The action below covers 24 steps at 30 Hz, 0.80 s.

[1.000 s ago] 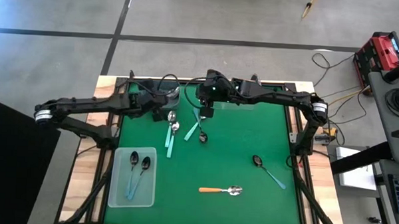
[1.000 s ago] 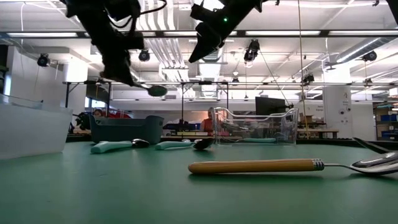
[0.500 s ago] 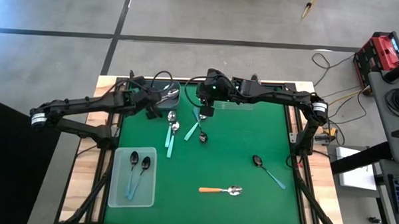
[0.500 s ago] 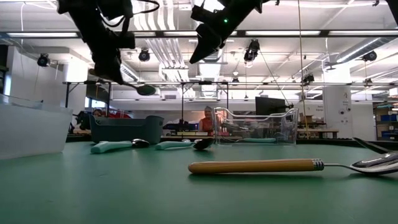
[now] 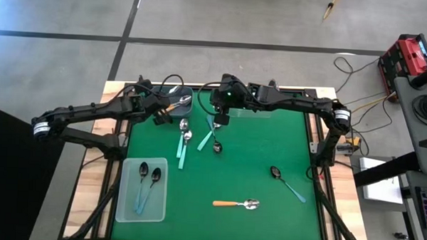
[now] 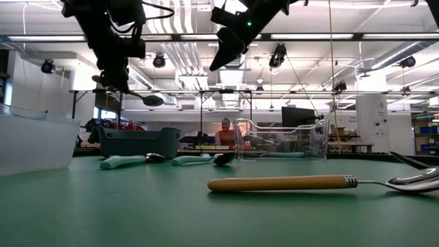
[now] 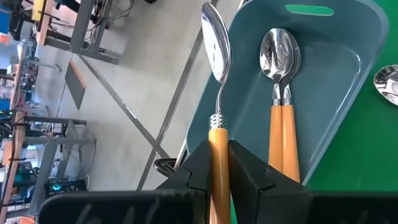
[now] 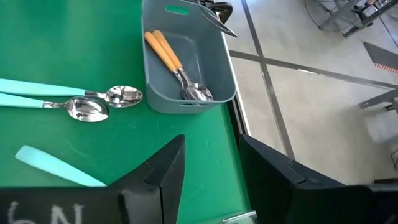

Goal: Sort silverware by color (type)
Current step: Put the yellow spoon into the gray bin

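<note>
Pinching an orange-handled spoon (image 7: 216, 87) by its handle, the left gripper (image 7: 219, 163) hangs over the grey bin (image 7: 339, 93) at the table's far-left corner — two orange spoons (image 7: 281, 106) already inside. Right gripper (image 8: 211, 163), fingers apart, hovers empty nearby.

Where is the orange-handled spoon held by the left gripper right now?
In the high view, the orange-handled spoon sits clamped in the left gripper at the table's far left, over the grey-blue plastic bin holding two matching spoons.
</note>
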Tool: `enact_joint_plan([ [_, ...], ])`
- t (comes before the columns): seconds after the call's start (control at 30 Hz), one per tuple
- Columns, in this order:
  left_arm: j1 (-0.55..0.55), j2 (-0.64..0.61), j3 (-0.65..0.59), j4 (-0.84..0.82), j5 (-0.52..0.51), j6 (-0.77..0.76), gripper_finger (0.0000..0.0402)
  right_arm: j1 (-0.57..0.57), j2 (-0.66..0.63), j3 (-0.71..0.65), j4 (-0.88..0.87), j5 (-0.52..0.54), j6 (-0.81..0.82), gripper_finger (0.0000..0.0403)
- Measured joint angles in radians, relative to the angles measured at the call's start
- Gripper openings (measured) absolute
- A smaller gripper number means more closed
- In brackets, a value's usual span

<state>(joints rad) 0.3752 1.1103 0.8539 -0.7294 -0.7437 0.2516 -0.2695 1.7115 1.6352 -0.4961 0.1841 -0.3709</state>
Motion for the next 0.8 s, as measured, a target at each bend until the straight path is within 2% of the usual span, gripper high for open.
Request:
enact_joint_plan([
  [0.8, 0.007, 0.001, -0.018, 0.076, 0.000, 0.005, 0.0016, -0.007, 0.000, -0.005, 0.000, 0.000, 0.000, 0.0144],
])
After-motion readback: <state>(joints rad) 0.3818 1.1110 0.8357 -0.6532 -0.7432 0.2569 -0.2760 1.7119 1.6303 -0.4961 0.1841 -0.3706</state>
